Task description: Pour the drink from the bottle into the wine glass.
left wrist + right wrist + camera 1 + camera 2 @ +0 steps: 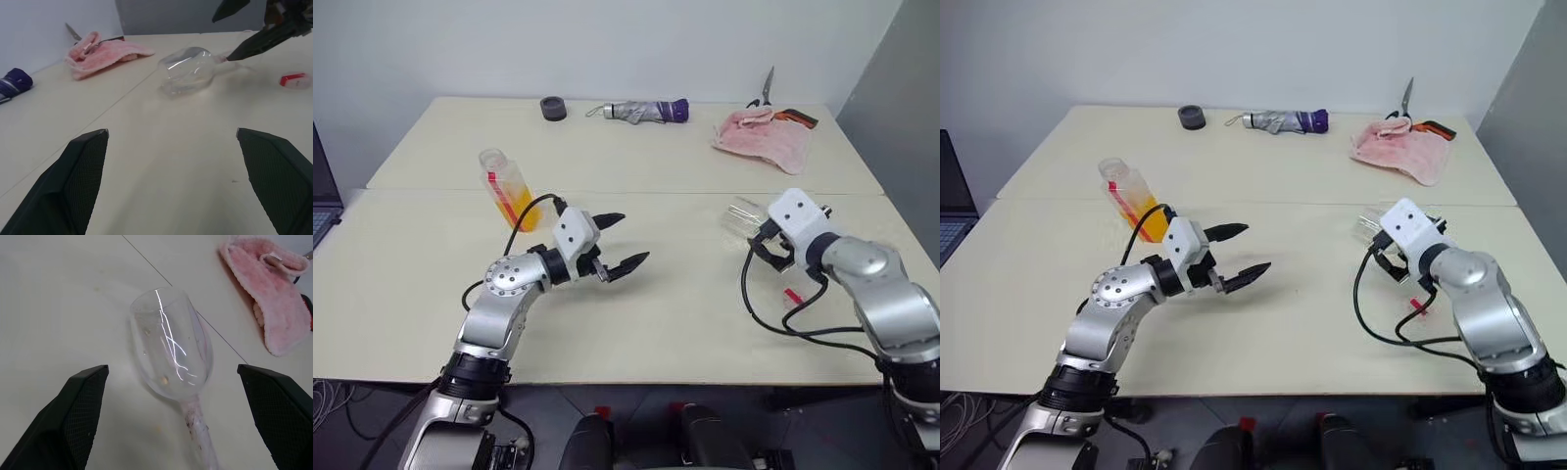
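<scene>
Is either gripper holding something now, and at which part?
Nothing is held. The left gripper and right gripper are open; the wine glass lies untouched.

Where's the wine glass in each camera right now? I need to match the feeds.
Left eye view: wine glass lies on its side, right of centre, just beyond the right gripper.
Right eye view: same spot, right of centre.
Left wrist view: upper middle, bowl toward the camera.
Right wrist view: centre, between the fingers.
Shared landmark: pink cloth, beyond the glass.
</scene>
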You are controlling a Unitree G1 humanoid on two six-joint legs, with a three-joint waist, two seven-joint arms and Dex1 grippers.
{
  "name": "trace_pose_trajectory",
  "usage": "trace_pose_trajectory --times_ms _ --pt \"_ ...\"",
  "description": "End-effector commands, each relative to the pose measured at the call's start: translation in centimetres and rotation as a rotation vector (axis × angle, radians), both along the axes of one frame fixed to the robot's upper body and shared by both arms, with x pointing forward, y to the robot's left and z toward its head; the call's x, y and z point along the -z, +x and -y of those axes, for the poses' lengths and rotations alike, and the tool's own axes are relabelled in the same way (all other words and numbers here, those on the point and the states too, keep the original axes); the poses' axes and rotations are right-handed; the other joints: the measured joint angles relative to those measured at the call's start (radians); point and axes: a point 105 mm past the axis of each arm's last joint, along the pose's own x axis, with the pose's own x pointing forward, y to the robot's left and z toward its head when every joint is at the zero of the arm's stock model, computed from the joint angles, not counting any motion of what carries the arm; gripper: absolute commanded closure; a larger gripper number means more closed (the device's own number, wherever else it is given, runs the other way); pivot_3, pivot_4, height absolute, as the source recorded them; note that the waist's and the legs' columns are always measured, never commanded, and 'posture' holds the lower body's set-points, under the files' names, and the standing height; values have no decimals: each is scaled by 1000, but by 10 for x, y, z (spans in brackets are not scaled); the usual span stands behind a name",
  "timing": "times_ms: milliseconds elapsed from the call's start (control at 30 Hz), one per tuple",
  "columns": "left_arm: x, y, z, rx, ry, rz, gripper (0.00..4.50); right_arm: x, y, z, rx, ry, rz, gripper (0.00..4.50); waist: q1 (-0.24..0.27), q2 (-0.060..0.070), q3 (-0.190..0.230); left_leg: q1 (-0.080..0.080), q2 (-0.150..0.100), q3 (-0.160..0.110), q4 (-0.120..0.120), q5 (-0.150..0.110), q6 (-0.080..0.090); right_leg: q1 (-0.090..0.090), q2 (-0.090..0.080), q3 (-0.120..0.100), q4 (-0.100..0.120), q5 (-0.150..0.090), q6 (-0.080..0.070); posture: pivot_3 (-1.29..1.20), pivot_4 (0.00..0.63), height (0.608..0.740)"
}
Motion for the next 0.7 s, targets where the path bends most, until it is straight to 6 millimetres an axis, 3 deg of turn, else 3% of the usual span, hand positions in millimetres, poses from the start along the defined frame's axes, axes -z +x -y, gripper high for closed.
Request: trace_pose_trajectory --times_ms 33,333,700 --pt "-10 -6 12 86 15 56 22 -17 10 15 -14 10 -28 0 3 0 0 -1 0 0 0 0 0 0 -1 0 0 0 0 0 150 740" --pt "-9 -26 21 277 55 30 22 -16 32 40 -122 -47 -299 0 5 1 1 0 0 1 0 0 0 0 0 -1 -1 0 0 0 150 740" --pt "-5 -28 22 278 74 34 22 11 54 54 -163 -199 -525 0 6 4 3 0 0 1 0 0 0 -1 -1 0 0 0 0 0 150 740"
